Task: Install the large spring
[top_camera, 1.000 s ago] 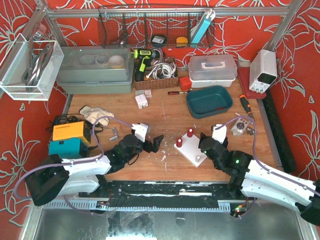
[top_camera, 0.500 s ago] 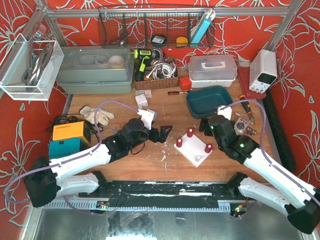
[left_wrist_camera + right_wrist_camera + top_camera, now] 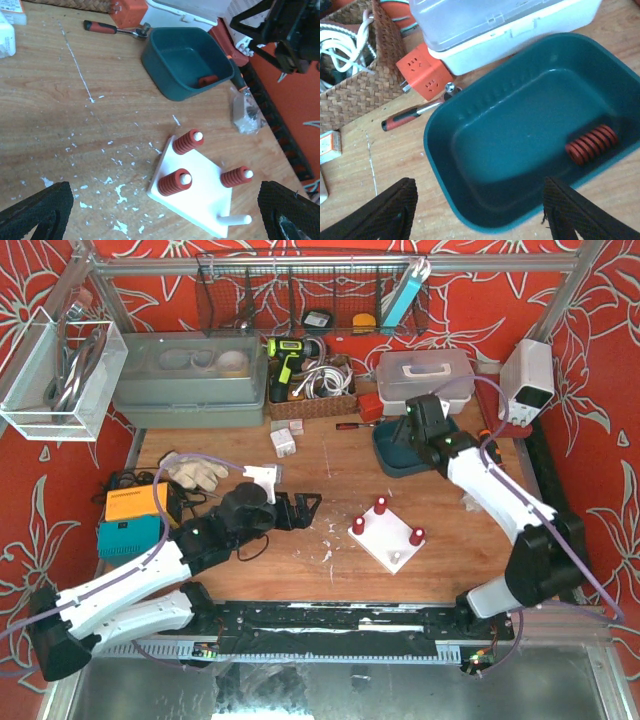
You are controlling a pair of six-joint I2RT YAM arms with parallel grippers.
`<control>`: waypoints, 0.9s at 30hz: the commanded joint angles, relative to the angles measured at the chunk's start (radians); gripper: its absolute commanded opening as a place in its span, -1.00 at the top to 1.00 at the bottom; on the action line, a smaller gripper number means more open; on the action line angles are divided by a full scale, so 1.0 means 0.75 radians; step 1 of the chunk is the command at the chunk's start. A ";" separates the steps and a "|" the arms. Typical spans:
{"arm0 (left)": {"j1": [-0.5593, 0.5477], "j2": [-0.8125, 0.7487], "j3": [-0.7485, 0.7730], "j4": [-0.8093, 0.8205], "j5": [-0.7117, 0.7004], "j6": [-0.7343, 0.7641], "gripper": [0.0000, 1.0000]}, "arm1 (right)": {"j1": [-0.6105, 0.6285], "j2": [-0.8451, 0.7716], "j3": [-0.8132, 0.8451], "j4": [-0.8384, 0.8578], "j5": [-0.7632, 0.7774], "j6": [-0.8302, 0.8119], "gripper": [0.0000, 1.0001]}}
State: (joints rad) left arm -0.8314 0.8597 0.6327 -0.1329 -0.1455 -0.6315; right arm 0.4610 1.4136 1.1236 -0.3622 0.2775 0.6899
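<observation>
A white peg board (image 3: 385, 543) lies at mid-table with three red springs on its pegs and one bare peg (image 3: 397, 560). The left wrist view shows the board (image 3: 210, 202), the springs (image 3: 175, 182) and the bare peg (image 3: 235, 219). One loose red spring (image 3: 591, 144) lies in the teal bin (image 3: 470, 165), near its right wall. My right gripper (image 3: 480, 205) is open and empty above the bin (image 3: 445, 455). My left gripper (image 3: 308, 510) is open and empty, left of the board.
A red-handled screwdriver (image 3: 405, 117), an orange adapter (image 3: 422, 70), a clear lidded box (image 3: 510, 25) and a wicker basket (image 3: 350, 95) sit behind the bin. A bag of hardware (image 3: 245, 110) lies right of the board. Orange and teal boxes (image 3: 140, 505) stand at the left.
My right arm has swung from beside the board's front right to the back, over the teal bin. My left gripper has shifted a little back and left, still facing the board.
</observation>
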 commanded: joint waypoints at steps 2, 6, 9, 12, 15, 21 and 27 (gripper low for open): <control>0.001 -0.015 0.175 -0.418 -0.026 -0.106 -1.00 | -0.087 0.196 0.209 -0.290 -0.179 0.085 -0.31; 0.004 0.020 0.257 -0.493 -0.100 0.053 -1.00 | -0.146 0.295 0.239 -0.281 -0.142 0.153 -0.15; 0.006 0.065 0.323 -0.533 -0.133 0.165 -0.99 | -0.184 0.411 0.310 -0.308 -0.168 0.196 -0.05; 0.006 0.093 0.346 -0.533 -0.166 0.231 -1.00 | -0.200 0.519 0.405 -0.374 -0.134 0.198 0.01; 0.008 0.097 0.326 -0.503 -0.171 0.227 -1.00 | -0.215 0.576 0.499 -0.546 -0.023 0.268 0.02; 0.012 0.104 0.322 -0.456 -0.162 0.295 -1.00 | -0.261 0.611 0.483 -0.678 0.033 0.426 -0.18; 0.016 0.152 0.363 -0.441 -0.134 0.320 -1.00 | -0.270 0.635 0.447 -0.600 -0.022 0.421 -0.13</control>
State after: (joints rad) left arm -0.8246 0.9531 0.8711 -0.4847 -0.2466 -0.4240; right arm 0.2611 1.8698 1.4765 -0.7959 0.2607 0.9695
